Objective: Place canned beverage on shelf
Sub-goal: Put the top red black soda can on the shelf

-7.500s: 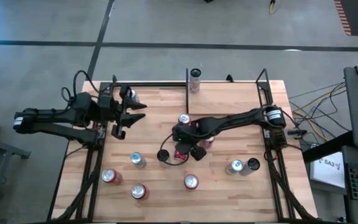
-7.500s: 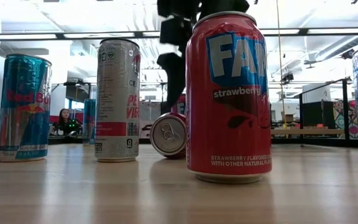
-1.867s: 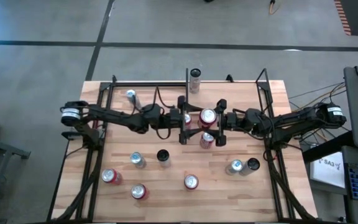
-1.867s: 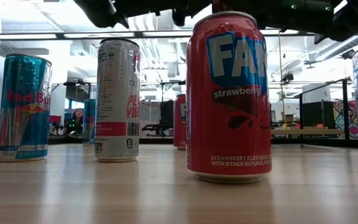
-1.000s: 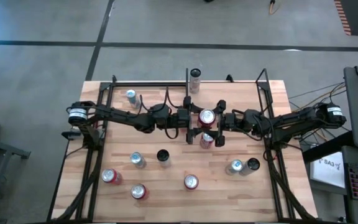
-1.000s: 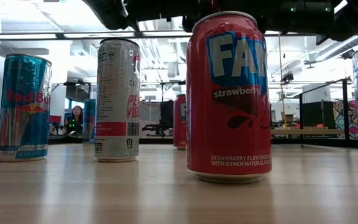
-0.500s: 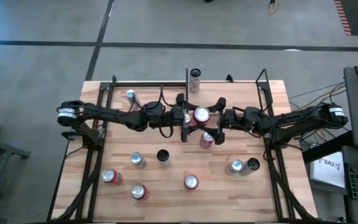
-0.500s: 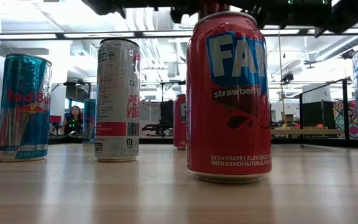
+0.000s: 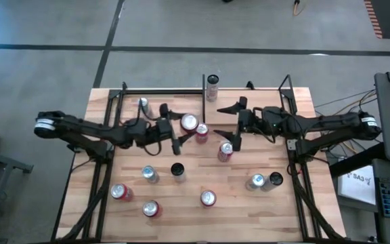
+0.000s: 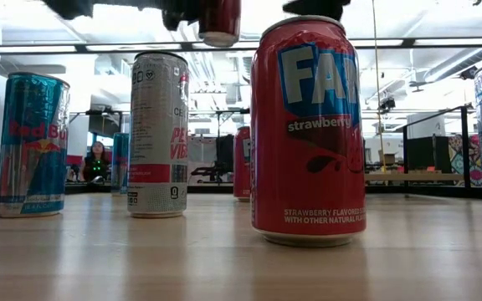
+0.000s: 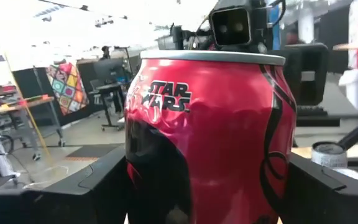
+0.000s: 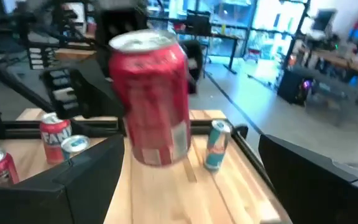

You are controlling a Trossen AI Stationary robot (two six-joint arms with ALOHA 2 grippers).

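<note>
A red Star Wars can [image 9: 189,121] hangs above the middle of the table with my left gripper [image 9: 185,127] shut on it. In the low view its bottom [image 10: 221,23] shows high over the tabletop. My right gripper [image 9: 227,123] stands open a little to the can's right, facing it, with nothing between its fingers. The shelf [image 10: 400,176], a thin light-wood board with black posts, shows toward the table's far right. A silver can [image 9: 212,87] stands at the table's far edge. My left gripper pinches the red can by its two opposite side walls [image 11: 135,177], one finger [image 11: 98,186] on each side. The fingers come in level from the table's left. The can stands upright in the hold, lifted clear of the table.
Under and beside the grippers stand two red cans [image 9: 201,131] [image 9: 225,150]. A teal can [image 9: 143,103] stands at the far left. Several more cans [image 9: 208,198] are scattered along the near half. A large Fanta can [image 10: 308,130] fills the low view.
My left gripper has drawn back toward the table's left edge, carrying the red can out from between my right gripper's fingers. The can stays upright and clear of the table. My right gripper has risen and stays open.
</note>
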